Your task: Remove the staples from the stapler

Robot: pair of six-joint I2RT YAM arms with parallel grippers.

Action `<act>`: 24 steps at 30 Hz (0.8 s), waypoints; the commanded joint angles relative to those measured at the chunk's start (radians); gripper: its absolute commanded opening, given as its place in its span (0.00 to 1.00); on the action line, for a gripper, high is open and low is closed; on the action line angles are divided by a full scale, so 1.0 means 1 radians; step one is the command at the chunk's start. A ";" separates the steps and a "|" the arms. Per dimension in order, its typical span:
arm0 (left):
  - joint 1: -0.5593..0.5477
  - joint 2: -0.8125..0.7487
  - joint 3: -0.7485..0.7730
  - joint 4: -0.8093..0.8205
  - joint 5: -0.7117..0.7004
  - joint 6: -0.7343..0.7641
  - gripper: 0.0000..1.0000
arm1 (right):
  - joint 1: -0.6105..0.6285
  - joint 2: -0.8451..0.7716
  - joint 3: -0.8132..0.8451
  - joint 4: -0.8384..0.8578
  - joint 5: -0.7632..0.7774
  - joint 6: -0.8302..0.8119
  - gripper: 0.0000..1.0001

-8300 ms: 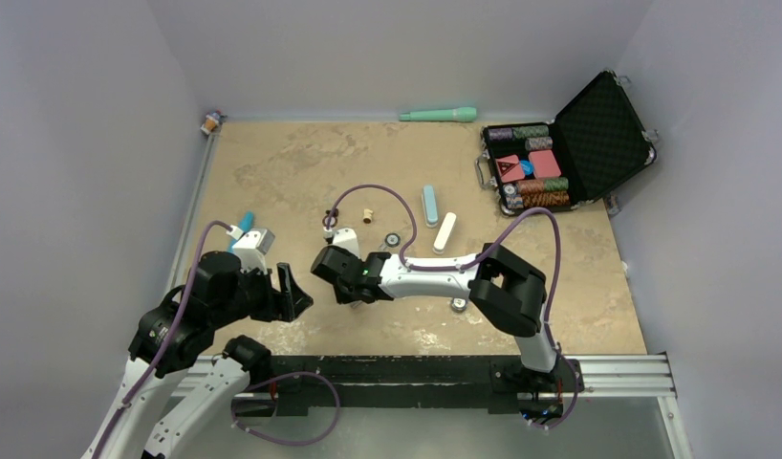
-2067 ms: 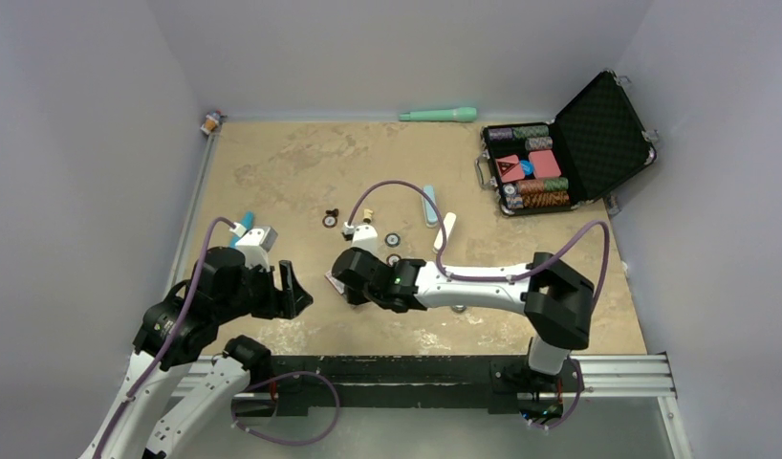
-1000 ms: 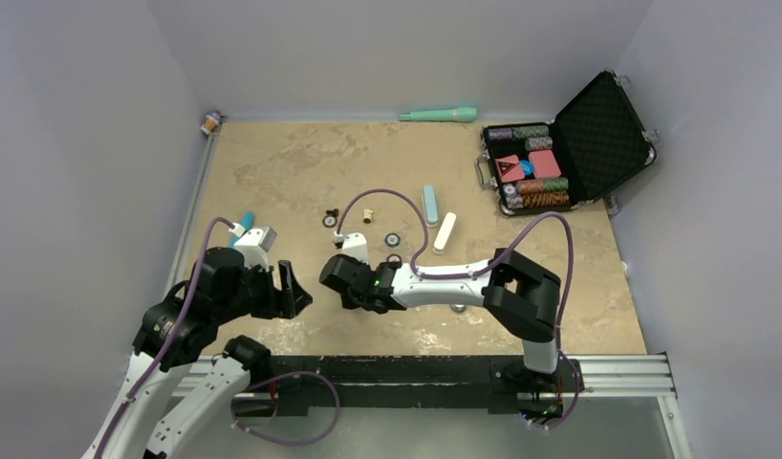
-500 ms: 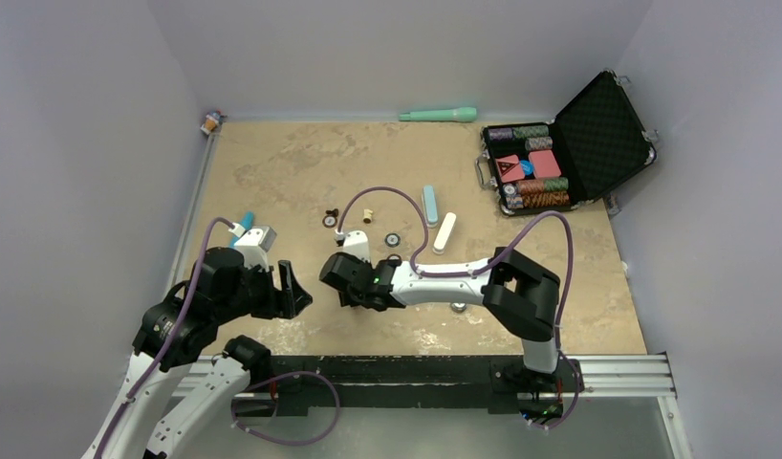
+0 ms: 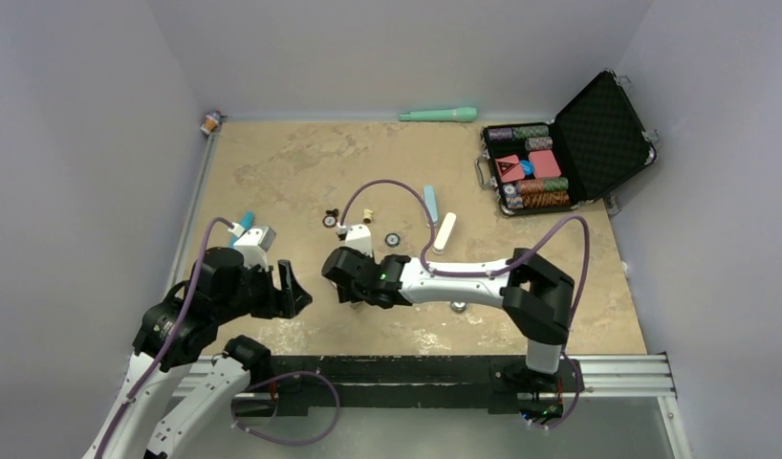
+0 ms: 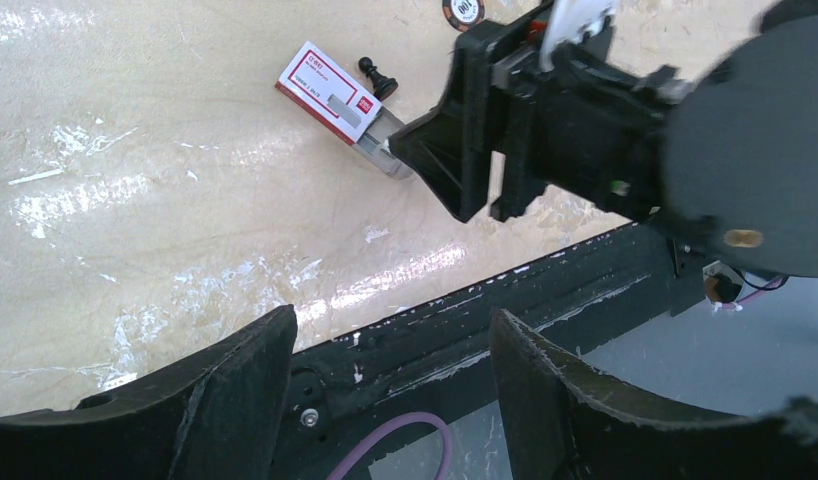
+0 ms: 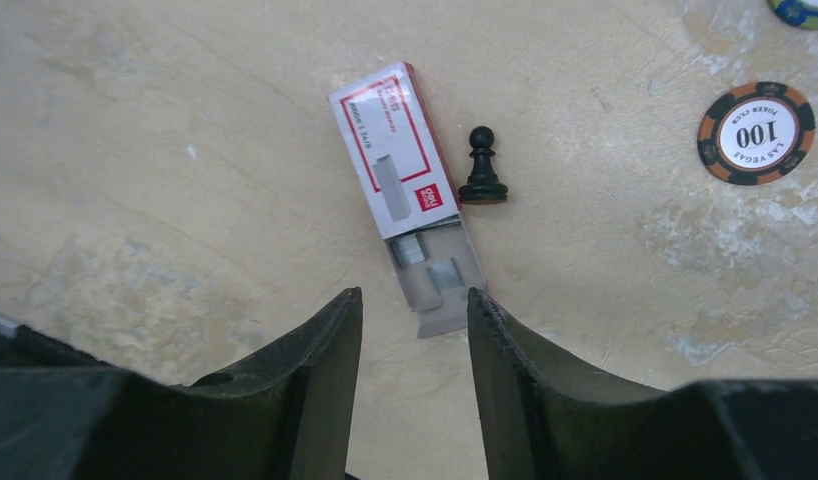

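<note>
The stapler lies apart in two pieces mid-table: a pale-blue oblong (image 5: 428, 200) and its white oblong part (image 5: 445, 230), with the right arm's purple cable crossing above them. My right gripper (image 5: 341, 279) is well to their left. In the right wrist view it (image 7: 415, 300) is open and empty, low over the table, its tips at the slid-out tray end of a white-and-red staple box (image 7: 393, 150); loose staple strips (image 7: 433, 270) lie in the tray. My left gripper (image 5: 290, 287) is open and empty (image 6: 390, 325) above the table's near edge.
A black chess pawn (image 7: 482, 170) stands beside the box, and a poker chip (image 7: 756, 132) lies to its right. An open black case of chips (image 5: 559, 153) sits far right, a mint-green stick (image 5: 438, 115) by the back wall, a blue tube (image 5: 246, 222) at the left.
My right gripper has risen slightly and its elbow has swung right. The left arm and both stapler pieces have not moved.
</note>
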 commanded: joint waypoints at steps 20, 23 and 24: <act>0.006 0.289 0.014 0.126 -0.089 -0.071 0.74 | 0.212 -0.389 -0.242 -0.106 0.077 0.301 0.69; 0.007 0.414 0.010 0.220 -0.037 -0.125 0.70 | 0.239 -0.438 -0.283 -0.119 0.078 0.353 0.71; 0.007 0.462 0.013 0.249 -0.021 -0.140 0.70 | 0.249 -0.450 -0.293 -0.122 0.076 0.369 0.72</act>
